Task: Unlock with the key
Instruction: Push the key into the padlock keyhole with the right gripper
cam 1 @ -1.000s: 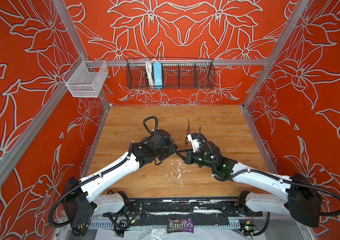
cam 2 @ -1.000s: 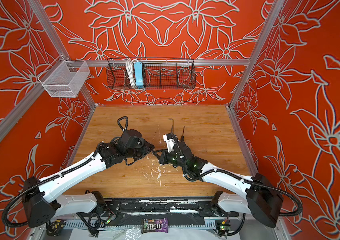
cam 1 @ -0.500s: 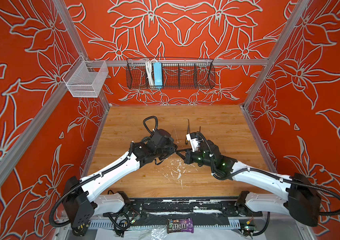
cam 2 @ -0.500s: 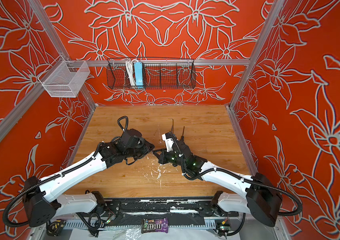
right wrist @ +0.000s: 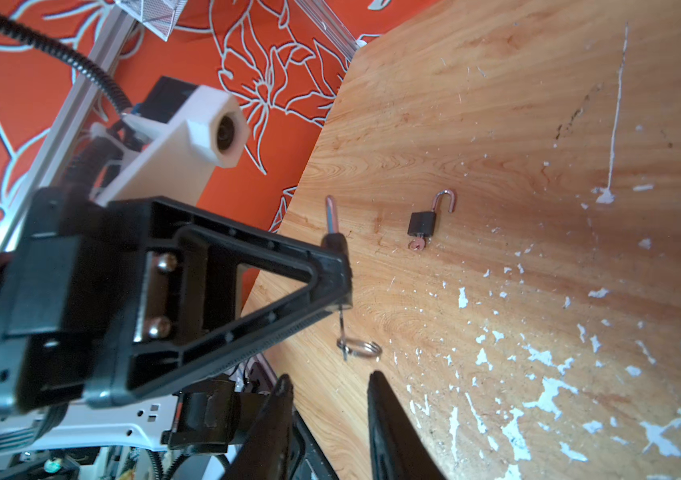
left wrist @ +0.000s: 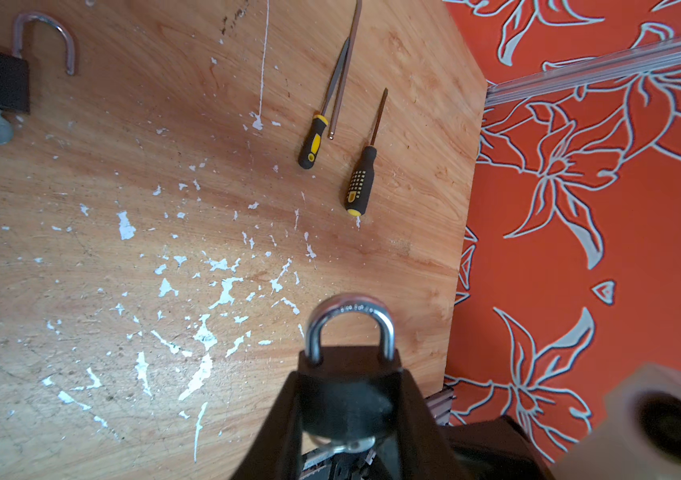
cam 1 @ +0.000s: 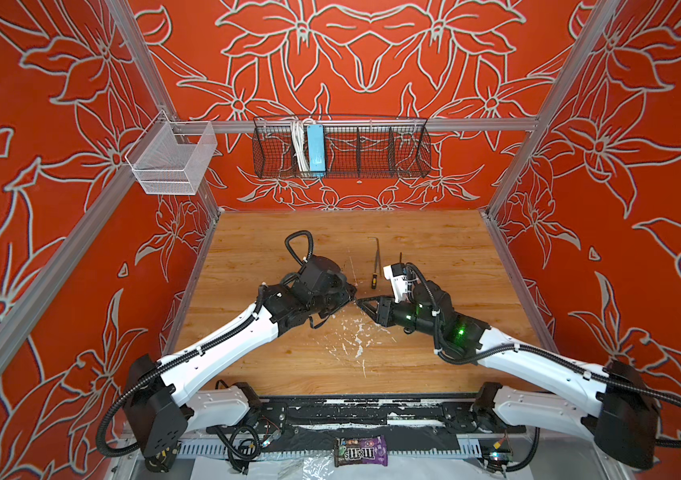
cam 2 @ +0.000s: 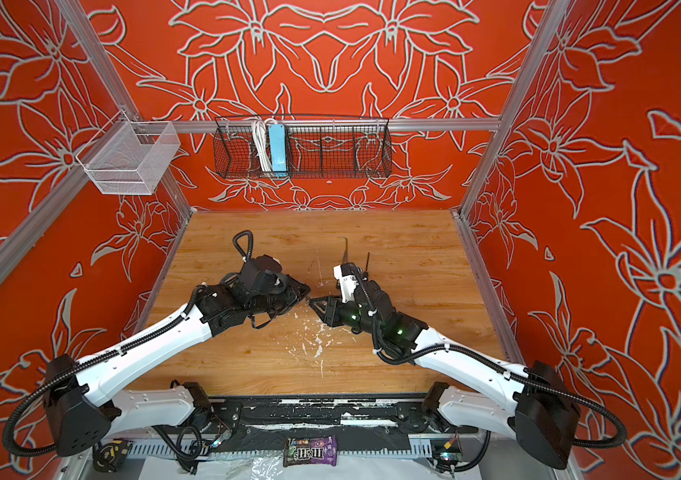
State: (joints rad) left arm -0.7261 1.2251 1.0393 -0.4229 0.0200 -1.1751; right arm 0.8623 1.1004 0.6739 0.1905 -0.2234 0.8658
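Counter: wood grain, matt, chipped white in patches. Padlock: glossy metal shackle, matt black body.

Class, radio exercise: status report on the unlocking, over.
Left gripper shut on padlock, shackle closed. Key hangs below it, ring dangling. Right gripper open, just short of key. Second padlock, screwdrivers lie aside.

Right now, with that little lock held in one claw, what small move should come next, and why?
Probably: the right gripper closes on the key and turns it. Its jaws stand open just short of the key, which sticks out of the padlock in the left gripper, and the shackle is seated at both ends.
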